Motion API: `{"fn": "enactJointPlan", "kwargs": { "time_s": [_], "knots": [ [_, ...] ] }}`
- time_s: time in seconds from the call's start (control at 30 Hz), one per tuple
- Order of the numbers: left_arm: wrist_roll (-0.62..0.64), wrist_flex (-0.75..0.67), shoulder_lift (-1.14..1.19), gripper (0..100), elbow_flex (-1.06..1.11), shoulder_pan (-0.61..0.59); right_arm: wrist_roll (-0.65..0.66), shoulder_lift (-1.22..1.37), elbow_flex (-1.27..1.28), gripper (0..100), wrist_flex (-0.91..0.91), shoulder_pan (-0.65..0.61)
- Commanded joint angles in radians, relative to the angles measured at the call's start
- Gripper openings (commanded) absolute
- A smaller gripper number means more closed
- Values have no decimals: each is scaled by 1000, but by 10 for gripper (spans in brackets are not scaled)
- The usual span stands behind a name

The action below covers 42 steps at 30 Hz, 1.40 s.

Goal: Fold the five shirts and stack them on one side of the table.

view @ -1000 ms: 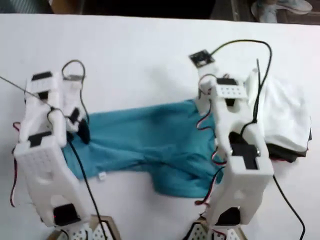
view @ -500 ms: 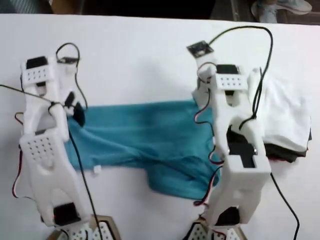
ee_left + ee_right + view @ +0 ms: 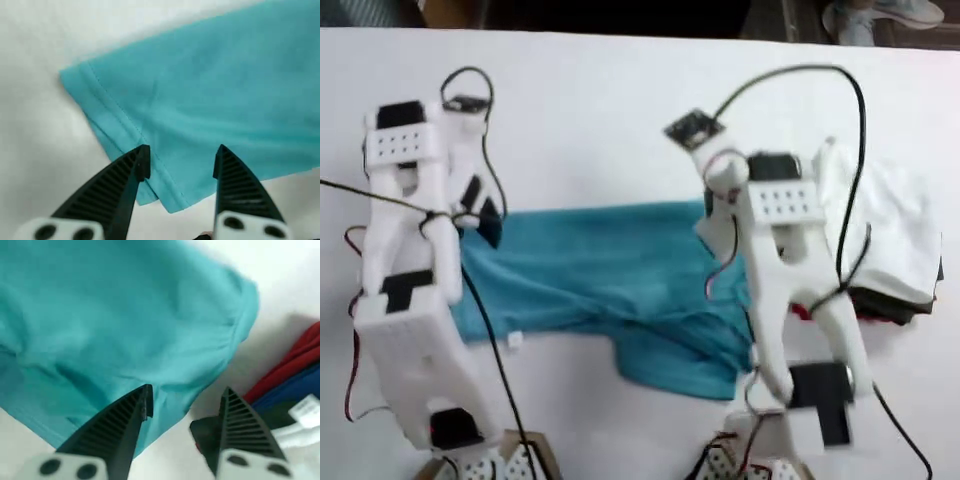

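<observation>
Left gripper (image 3: 180,162) spread, empty, over teal shirt's (image 3: 610,280) hem corner. Right gripper (image 3: 185,405) likewise over its end nearest the stack (image 3: 885,225), presumably staging a fold.

Shirt (image 3: 620,275) on table (image 3: 610,110), folded stack (image 3: 900,230) right of it

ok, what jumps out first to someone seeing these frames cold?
The teal shirt lies rumpled across the middle of the white table. The left gripper hangs open over the shirt's hemmed corner, and the right gripper hangs open over its other end. Beside that end, at the table's side, sits a stack of folded shirts with a white one on top.
</observation>
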Motion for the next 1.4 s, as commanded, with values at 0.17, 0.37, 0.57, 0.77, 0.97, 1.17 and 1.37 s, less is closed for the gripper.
{"fn": "enactJointPlan", "kwargs": {
  "time_s": [0.17,0.37,0.57,0.77,0.97,1.17,1.37],
  "knots": [
    [34,-120,-190,232,209,2,97,-475,416,220,-147,-22],
    [75,-267,-331,232,449,6,170,-599,555,219,-157,-44],
    [72,-374,-446,232,697,6,183,-607,657,219,-337,-5],
    [74,-482,-483,232,854,6,186,-605,790,218,-460,-10],
    [74,-502,-488,232,878,2,305,-605,847,218,-427,-10],
    [74,-502,-483,232,862,0,391,-615,847,219,-240,-150],
    [77,-502,-482,232,851,-2,393,-616,845,221,-176,-328]
  ]
}}
